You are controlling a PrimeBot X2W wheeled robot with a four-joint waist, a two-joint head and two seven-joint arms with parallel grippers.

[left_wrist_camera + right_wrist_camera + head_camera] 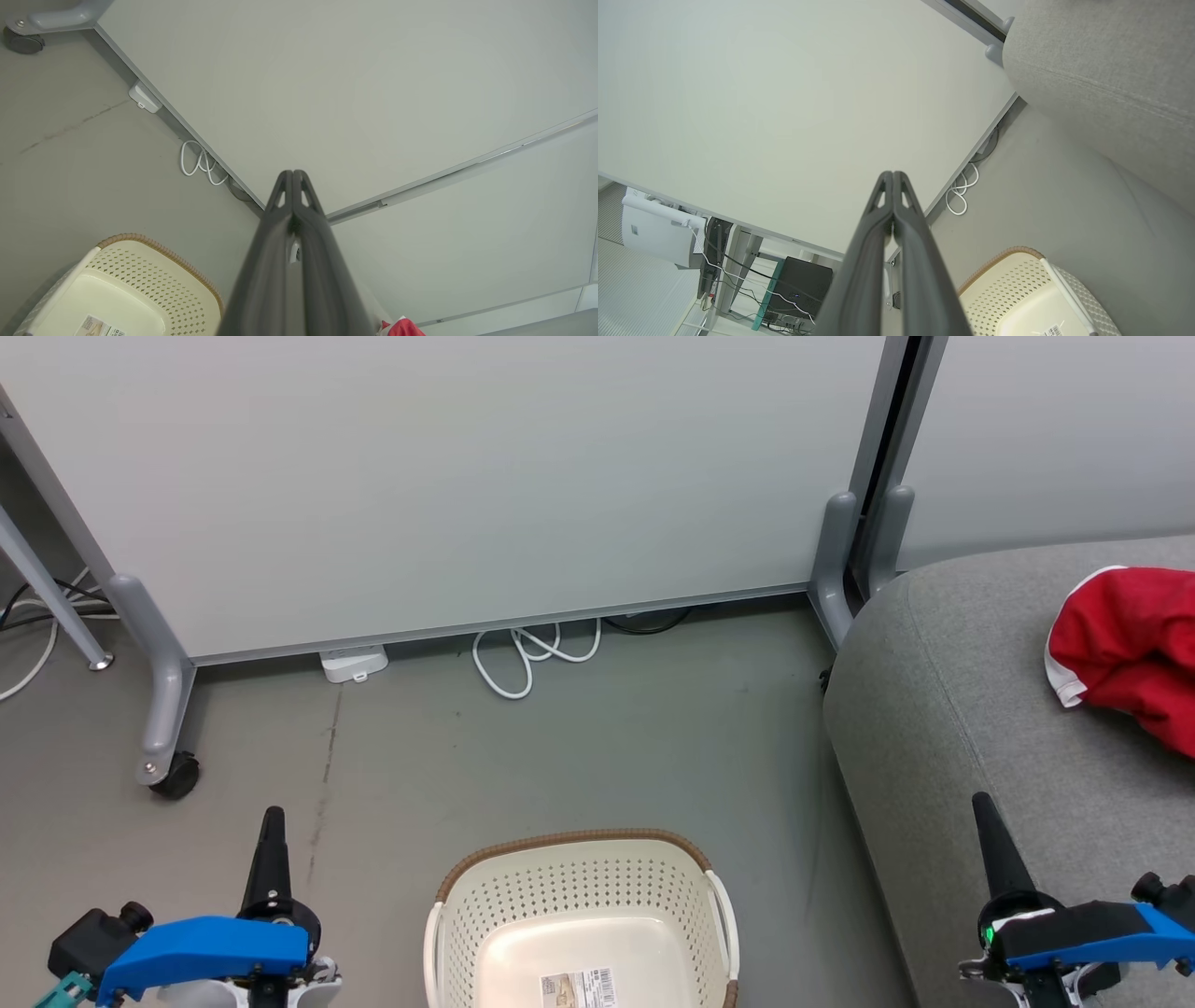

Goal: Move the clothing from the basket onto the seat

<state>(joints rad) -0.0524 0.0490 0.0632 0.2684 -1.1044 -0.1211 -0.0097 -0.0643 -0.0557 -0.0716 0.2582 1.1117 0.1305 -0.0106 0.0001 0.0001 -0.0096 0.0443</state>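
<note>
Left gripper (273,817): I read it pressed together, pointing twelve o'clock.
Right gripper (982,803): pressed together too.
Head view: clothing (1134,644) on seat (943,709), three o'clock.

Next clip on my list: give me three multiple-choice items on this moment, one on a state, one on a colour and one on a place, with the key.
1. How do the left gripper and the right gripper stand?
A) both open
B) both shut, empty
C) both shut on cloth

2. What colour is the rim of the laundry basket?
A) brown
B) blue
C) red

3. Where does the red garment lie?
A) in the laundry basket
B) in the left gripper
C) on the grey seat

Key:
1 B, since each wrist view shows its tips closed together with nothing between.
2 A, since the woven-look band atop the cream wall is brown.
3 C, since the garment rests on the seat, and the basket's floor bears just a paper label.
</note>
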